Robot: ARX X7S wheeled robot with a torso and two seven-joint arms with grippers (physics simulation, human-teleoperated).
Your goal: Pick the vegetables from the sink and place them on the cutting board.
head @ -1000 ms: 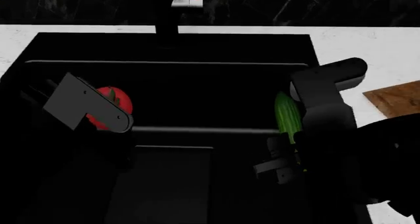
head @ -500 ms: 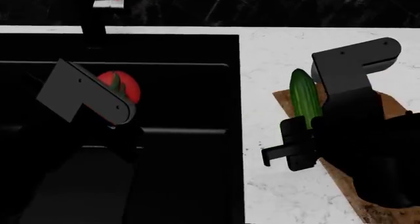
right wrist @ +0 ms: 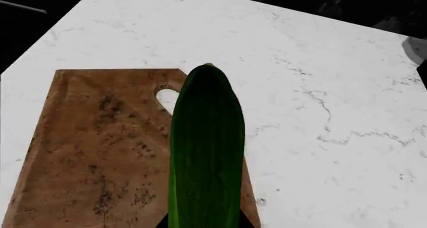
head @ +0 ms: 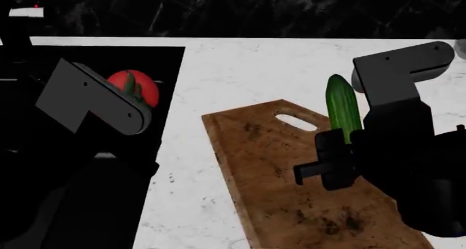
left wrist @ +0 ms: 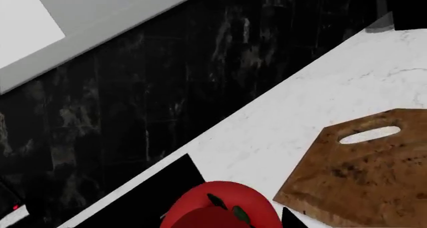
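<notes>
My left gripper (head: 127,104) is shut on the red tomato (head: 138,87) and holds it above the black sink (head: 87,205) near its right rim. The tomato (left wrist: 223,210) also fills the near edge of the left wrist view. My right gripper (head: 339,142) is shut on the green cucumber (head: 344,108) and holds it above the right side of the brown cutting board (head: 276,172). In the right wrist view the cucumber (right wrist: 205,148) points out over the board (right wrist: 93,153) beside its handle slot. The board (left wrist: 363,173) also shows in the left wrist view.
White marbled counter (head: 240,69) surrounds the board and runs to a dark backsplash (head: 255,9). A tap fitting (head: 25,11) shows at the far left. A grey object (right wrist: 417,50) sits at the counter's far right edge.
The view has swung right: the sink has slid to the left and the cutting board has come into full view. Both grippers keep their hold; the cucumber is now over the board.
</notes>
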